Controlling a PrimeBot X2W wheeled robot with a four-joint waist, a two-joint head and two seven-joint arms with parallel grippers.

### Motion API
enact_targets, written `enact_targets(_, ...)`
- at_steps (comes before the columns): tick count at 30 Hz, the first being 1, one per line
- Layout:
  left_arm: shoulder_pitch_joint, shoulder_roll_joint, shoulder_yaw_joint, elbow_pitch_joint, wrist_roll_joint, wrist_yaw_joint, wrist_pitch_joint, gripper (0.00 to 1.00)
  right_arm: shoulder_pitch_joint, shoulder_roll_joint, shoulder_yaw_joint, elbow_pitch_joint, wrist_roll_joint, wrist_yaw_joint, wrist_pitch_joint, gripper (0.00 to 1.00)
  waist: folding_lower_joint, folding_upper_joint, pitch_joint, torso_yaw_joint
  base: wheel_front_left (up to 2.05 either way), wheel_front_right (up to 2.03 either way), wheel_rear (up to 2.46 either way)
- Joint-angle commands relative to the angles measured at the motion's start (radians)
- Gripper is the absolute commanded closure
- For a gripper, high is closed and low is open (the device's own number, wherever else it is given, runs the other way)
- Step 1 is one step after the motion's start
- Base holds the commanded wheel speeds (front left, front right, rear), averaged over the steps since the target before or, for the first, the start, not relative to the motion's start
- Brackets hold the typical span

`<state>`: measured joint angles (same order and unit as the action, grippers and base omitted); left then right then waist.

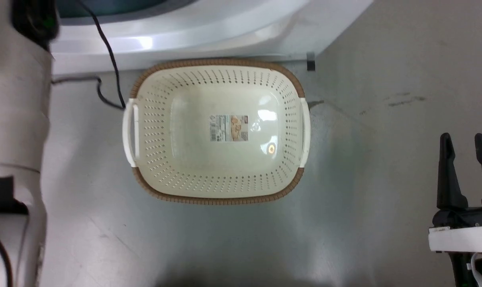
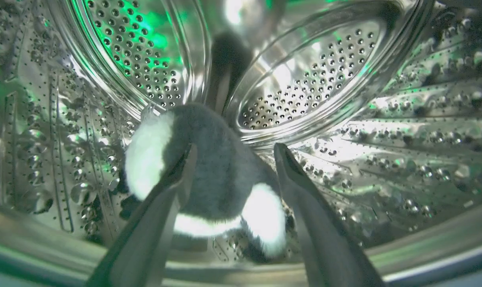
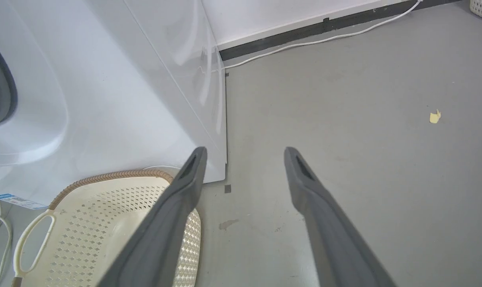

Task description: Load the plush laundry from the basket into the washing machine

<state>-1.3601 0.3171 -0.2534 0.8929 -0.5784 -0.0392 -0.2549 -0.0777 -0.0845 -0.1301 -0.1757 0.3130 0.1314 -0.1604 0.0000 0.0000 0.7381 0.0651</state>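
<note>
While reaching into the shiny perforated drum (image 2: 304, 71) of the washing machine (image 1: 185, 40), holds nothing in the left claw (image 2: 236, 146): fingers spread wide, released. Shows a pale forearm (image 1: 14, 119) along the head view's left edge, and a black cable (image 1: 109, 56) running down past the washer's white front to the grey floor (image 1: 384, 179). Finds the basket (image 1: 157, 119) on that floor just before the machine, a paper label (image 1: 229, 127) on its inside bottom. Has the right claw (image 1: 463, 137) well to the basket's right, above bare floor, fingers parted, gripping nothing. Picks out, from the right wrist, a white cable (image 3: 324, 40) along the dark skirting and a small yellow scrap (image 3: 435, 116).

Finds the plush laundry (image 2: 213, 167) inside the drum, against its lower wall beyond the left claw's fingertips: fluffy, dark grey-black under green-tinged light, with a white patch at upper left and a white band and lobe at lower right. Cannot tell whether either finger touches it.
</note>
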Motion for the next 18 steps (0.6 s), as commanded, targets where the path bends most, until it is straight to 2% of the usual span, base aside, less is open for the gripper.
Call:
enact_targets(1, 0.034, -0.008, 0.006, -0.008, 0.013, -0.005, -0.006, 0.00, -0.020, -0.007, -0.001, 0.000, -0.007, -0.001, 0.003, 0.00, 0.0000, 0.0000, -0.026, 0.012, 0.00, 0.00, 0.00)
enact_targets(8, 0.176, -0.055, 0.050, -0.102, 0.066, -0.004, -0.007, 0.00, -0.009, -0.004, -0.001, 0.024, -0.007, -0.001, 0.004, 0.00, 0.0000, 0.0000, -0.098, 0.034, 0.00, 0.00, 0.00)
enact_targets(18, 0.375, -0.123, 0.056, -0.185, 0.147, -0.019, -0.007, 0.00, 0.011, 0.010, 0.013, 0.078, -0.008, -0.001, -0.006, 0.00, 0.0000, 0.0000, -0.229, 0.055, 0.00, 0.00, 0.00)
